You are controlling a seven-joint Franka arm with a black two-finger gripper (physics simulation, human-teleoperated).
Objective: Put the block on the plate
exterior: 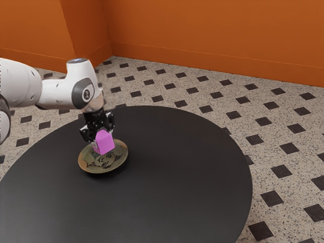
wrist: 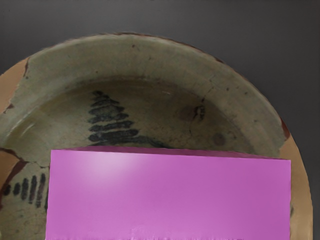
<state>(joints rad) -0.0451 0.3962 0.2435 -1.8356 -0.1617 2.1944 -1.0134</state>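
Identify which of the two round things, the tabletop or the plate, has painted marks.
The plate: the smaller round one, with dark painted marks on its greenish inside. The tabletop is larger and plain dark.

Has the plain magenta block (exterior: pixel 104 143) tilted over the round, shallow, greenish plate (exterior: pixel 107 164), tan-patched and dark-marked, on the black table (exterior: pixel 187 177).

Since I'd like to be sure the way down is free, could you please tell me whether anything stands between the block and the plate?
Nothing visible stands in the way: the gripper holds the block over the plate, and I see no other object between the two.
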